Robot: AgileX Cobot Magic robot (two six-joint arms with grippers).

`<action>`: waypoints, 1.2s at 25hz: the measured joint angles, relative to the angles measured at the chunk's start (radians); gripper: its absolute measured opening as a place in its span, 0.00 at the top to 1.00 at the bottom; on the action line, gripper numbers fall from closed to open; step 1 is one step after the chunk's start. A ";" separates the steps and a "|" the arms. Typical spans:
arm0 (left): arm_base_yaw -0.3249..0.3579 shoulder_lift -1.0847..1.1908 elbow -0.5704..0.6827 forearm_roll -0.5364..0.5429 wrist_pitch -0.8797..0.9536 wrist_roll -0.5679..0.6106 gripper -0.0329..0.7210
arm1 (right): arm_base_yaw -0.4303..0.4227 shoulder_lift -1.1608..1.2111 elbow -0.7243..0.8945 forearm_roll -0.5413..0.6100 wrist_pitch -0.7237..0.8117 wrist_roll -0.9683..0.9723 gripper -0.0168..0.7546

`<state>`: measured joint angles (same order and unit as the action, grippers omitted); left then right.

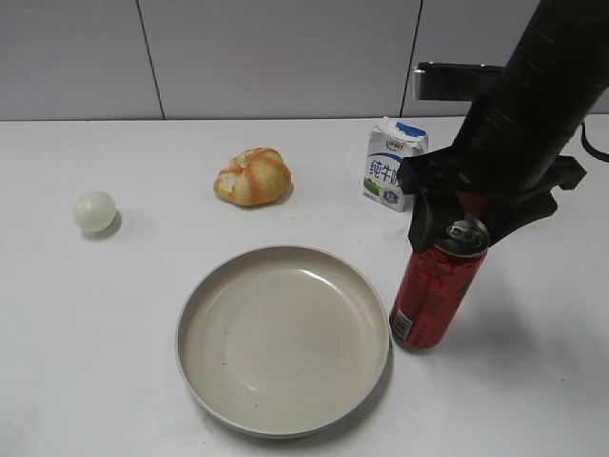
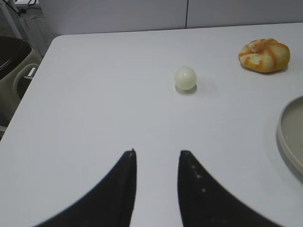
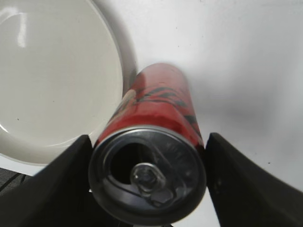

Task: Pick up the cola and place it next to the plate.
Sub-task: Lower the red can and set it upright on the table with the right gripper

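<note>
The cola (image 1: 438, 286), a slim red can with a silver top, leans with its base on the table just right of the plate (image 1: 285, 333), a wide beige dish. My right gripper (image 1: 460, 225) is shut on the can's top, one finger on each side. In the right wrist view the cola (image 3: 156, 104) sits between the fingers of the right gripper (image 3: 147, 163), its base beside the plate's rim (image 3: 47, 71). My left gripper (image 2: 157, 153) is open and empty over bare table; the plate's edge (image 2: 291, 137) shows at the right.
A white-and-blue milk carton (image 1: 393, 164) stands behind the can. A bread roll (image 1: 253, 176) (image 2: 263, 55) and a pale ball (image 1: 95, 211) (image 2: 185, 78) lie behind and to the left of the plate. The table's left edge (image 2: 28, 85) borders a dark bin.
</note>
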<state>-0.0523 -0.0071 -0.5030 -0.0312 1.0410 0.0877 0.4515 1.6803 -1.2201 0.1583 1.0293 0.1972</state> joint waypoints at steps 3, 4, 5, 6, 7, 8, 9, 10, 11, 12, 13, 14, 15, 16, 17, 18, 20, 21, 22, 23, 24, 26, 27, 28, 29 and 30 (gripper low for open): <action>0.000 0.000 0.000 0.000 0.000 0.000 0.64 | 0.000 0.000 0.000 0.000 0.000 -0.015 0.26; 0.000 0.000 0.000 0.000 0.000 0.000 0.64 | 0.000 0.000 0.000 0.000 0.000 -0.018 0.26; 0.000 0.000 0.000 0.000 0.000 0.000 0.64 | 0.000 0.000 0.000 0.000 0.000 -0.020 0.26; 0.000 0.000 0.000 0.000 0.000 0.000 0.64 | 0.000 0.000 0.000 0.000 0.000 -0.021 0.24; 0.000 0.000 0.000 0.000 0.000 0.000 0.64 | 0.000 0.000 0.000 0.001 -0.001 -0.024 0.22; 0.000 0.000 0.000 0.000 0.000 0.000 0.64 | 0.000 0.000 0.000 0.002 -0.001 -0.024 0.20; 0.000 0.000 0.000 0.000 0.000 0.000 0.64 | 0.000 0.000 0.000 0.003 -0.002 -0.024 0.19; 0.000 0.000 0.000 0.000 0.000 0.000 0.64 | 0.000 0.000 0.000 0.005 -0.002 -0.024 0.18; 0.000 0.000 0.000 0.000 0.000 0.000 0.64 | 0.000 0.000 0.000 0.005 -0.002 -0.025 0.18; 0.000 0.000 0.000 0.000 0.000 0.000 0.64 | 0.000 0.000 0.000 0.006 -0.002 -0.025 0.17; 0.000 0.000 0.000 0.000 0.000 0.000 0.64 | 0.000 0.000 0.000 0.009 -0.003 -0.025 0.17; 0.000 0.000 0.000 0.000 0.000 0.000 0.64 | 0.000 0.000 0.000 0.010 -0.003 -0.025 0.17; 0.000 0.000 0.000 0.000 0.000 0.000 0.64 | 0.000 0.000 0.000 0.011 -0.003 -0.025 0.17; 0.000 0.000 0.000 0.000 0.000 0.000 0.64 | 0.000 0.000 0.000 0.011 -0.003 -0.025 0.17; 0.000 0.000 0.000 0.000 0.000 0.000 0.64 | 0.000 0.000 -0.001 0.011 -0.001 -0.025 0.17; 0.000 0.000 0.000 0.000 0.000 0.000 0.64 | 0.000 0.000 -0.009 0.011 0.004 -0.025 0.17; 0.000 0.000 0.000 0.000 0.000 0.000 0.64 | 0.000 0.000 -0.036 0.012 0.014 -0.026 0.17; 0.000 0.000 0.000 0.000 0.000 0.000 0.64 | 0.000 0.000 -0.052 0.013 0.018 -0.026 0.17; 0.000 0.000 0.000 0.000 0.000 0.000 0.64 | 0.000 0.000 -0.074 0.014 0.019 -0.026 0.17; 0.000 0.000 0.000 0.000 0.000 0.000 0.64 | 0.000 0.000 -0.100 0.014 0.020 -0.026 0.17; 0.000 0.000 0.000 0.000 0.000 0.000 0.64 | 0.000 0.001 -0.123 0.014 0.020 -0.026 0.17; 0.000 0.000 0.000 0.000 0.000 0.000 0.64 | 0.000 0.001 -0.183 0.006 0.019 -0.026 0.17; 0.000 0.000 0.000 0.000 0.000 0.000 0.64 | 0.000 0.003 -0.216 -0.008 0.019 -0.026 0.17; 0.000 0.000 0.000 0.000 0.000 0.000 0.64 | 0.000 0.006 -0.245 -0.025 0.020 -0.026 0.17; 0.000 0.000 0.000 0.000 0.000 0.000 0.64 | 0.000 0.012 -0.281 -0.045 0.021 -0.025 0.17; 0.000 0.000 0.000 0.000 0.000 0.000 0.64 | -0.001 0.020 -0.316 -0.058 0.028 -0.024 0.17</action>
<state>-0.0523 -0.0071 -0.5030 -0.0312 1.0410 0.0877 0.4502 1.7001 -1.5363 0.0998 1.0570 0.1732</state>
